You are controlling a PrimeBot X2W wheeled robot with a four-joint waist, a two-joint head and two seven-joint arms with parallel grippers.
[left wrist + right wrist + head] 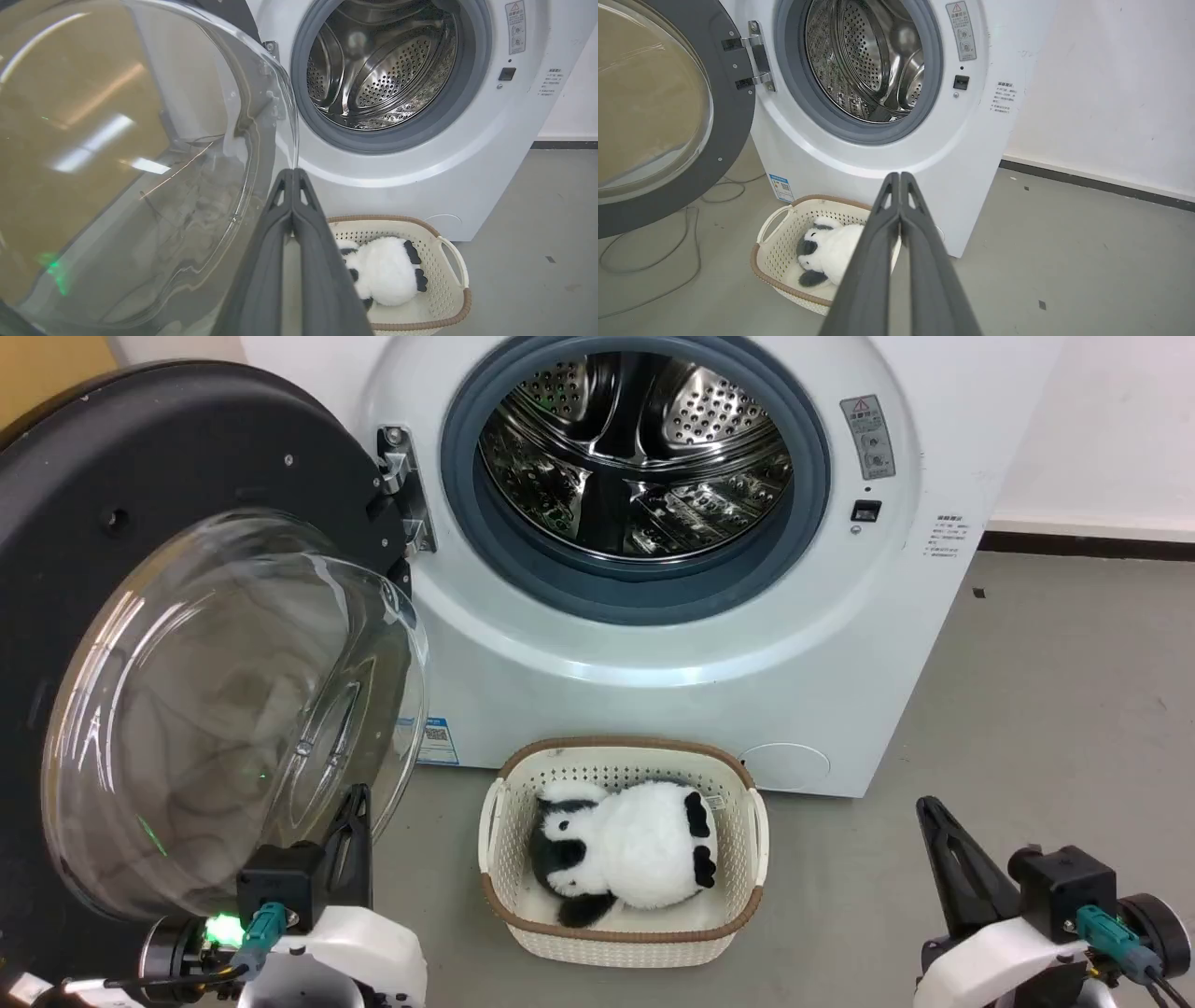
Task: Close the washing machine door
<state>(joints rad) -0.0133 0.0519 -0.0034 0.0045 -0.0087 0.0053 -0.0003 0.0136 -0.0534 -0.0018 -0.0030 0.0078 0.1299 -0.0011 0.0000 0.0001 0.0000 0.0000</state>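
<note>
Left pincer [292, 173] closed beside washing machine door [117, 140]; contact unclear.

Washing machine door [112, 476] is wide open, swung out on the metal hinge [403, 485] at the left of the opening as you face it. It's round with a glossy black rim. A clear glass bowl [233, 709] bulges from its centre, covered in reflections. Washing machine [653, 681] is a white front-loader standing on the grey floor [1027, 709]. The opening is fully exposed: grey rubber gasket [459, 457] around a perforated steel drum [635, 448]. Small blue sticker [436, 740] low on the front. Latch slot [865, 511] sits opposite the hinge.
</note>
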